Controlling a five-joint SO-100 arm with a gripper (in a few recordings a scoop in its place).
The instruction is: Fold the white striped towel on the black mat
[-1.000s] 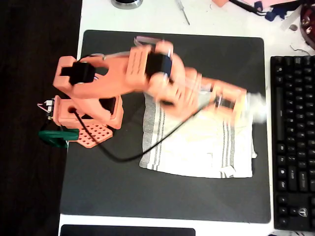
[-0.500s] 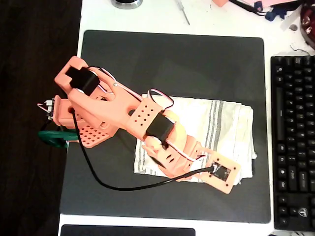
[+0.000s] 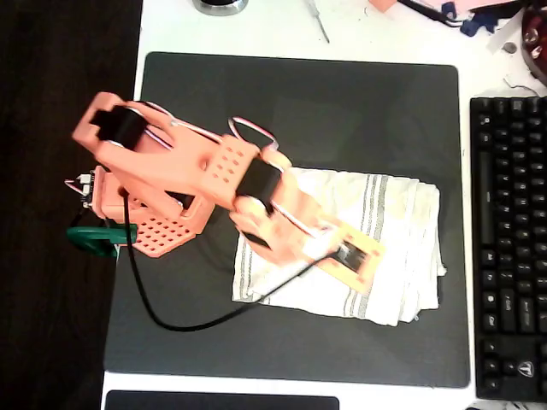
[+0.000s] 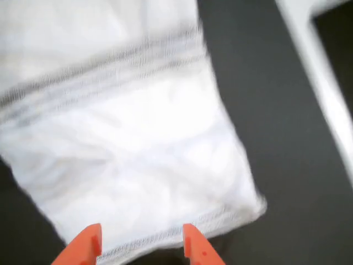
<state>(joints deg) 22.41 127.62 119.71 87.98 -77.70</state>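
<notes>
White desk here, with the big matte black mat (image 3: 342, 102) lying flat on it, and the off-white grey-striped cloth towel (image 3: 393, 231) is sitting folded on the mat's right half, near a black keyboard (image 3: 508, 248). Orange two-finger gripper (image 4: 140, 243) is hovering over the towel's edge, fingers parted, gripping nothing.

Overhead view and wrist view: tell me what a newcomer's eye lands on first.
The bright orange arm reaches from its base at the left of the overhead view out over the white striped towel, which lies folded on the right half of the black mat. In the wrist view, the gripper shows two orange fingertips apart above the towel's hemmed edge.
</notes>
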